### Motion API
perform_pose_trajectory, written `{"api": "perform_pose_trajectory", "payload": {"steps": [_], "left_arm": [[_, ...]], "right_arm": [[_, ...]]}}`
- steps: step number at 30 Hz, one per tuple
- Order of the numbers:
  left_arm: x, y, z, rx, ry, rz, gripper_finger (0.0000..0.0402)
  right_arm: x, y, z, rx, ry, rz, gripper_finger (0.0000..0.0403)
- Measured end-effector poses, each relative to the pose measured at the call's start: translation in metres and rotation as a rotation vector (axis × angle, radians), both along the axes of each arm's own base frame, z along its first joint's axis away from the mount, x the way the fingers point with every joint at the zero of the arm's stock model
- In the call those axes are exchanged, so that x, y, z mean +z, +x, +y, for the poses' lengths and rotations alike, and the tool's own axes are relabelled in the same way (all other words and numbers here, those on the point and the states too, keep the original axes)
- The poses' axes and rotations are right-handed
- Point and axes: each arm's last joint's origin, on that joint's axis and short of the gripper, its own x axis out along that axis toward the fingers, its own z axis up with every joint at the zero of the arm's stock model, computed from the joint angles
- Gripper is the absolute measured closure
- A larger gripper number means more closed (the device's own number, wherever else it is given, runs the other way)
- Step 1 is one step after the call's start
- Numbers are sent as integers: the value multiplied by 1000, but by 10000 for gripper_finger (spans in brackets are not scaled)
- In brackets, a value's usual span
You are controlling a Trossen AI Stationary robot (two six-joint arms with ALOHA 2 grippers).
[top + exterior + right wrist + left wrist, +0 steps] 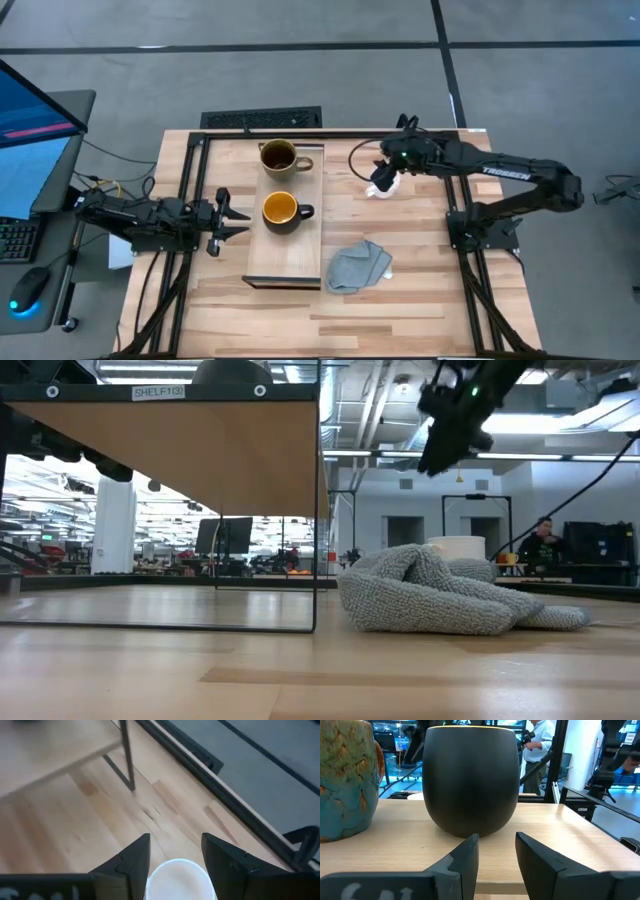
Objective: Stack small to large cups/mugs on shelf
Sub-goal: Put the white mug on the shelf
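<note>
The pale wood shelf (300, 255) stands raised on thin legs at the table's middle; its underside shows in the low view (170, 455). On it stand the brown-olive mug (278, 157) at the far end and the black mug with yellow inside (283, 210) nearer. My left gripper (238, 218) is open and level at the shelf's left edge, its fingers pointing at the black mug (470, 780), just short of it. The small white mug (388, 186) stands on the table right of the shelf. My right gripper (175, 855) is open above it, pointing down, clear of the mug (456, 546).
A crumpled grey cloth (358, 265) lies on the table right of the shelf's near end and hides the white mug's lower part in the low view (430, 595). People show in the room beyond the table (537, 750).
</note>
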Motion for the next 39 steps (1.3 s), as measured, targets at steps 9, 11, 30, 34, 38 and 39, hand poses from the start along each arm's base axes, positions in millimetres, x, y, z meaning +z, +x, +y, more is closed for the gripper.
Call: {"api": "perform_pose_trajectory", "payload": {"steps": [9,11,30,34,38,39], "left_arm": [[0,0,0,0,0,0,282],[0,0,0,0,-1,0,282],[0,0,0,0,-2,0,282],[0,0,0,0,-2,0,282],[0,0,0,0,-2,0,282],[0,0,0,0,-3,0,282]], "right_arm": [[-42,24,-13,22,99,-1,202],[-50,30,-15,23,108,13,202],[-91,43,-7,79,305,188,202],[-92,39,2,84,328,238,202],[-94,37,12,77,358,286,202],[-94,36,15,76,365,301,202]]}}
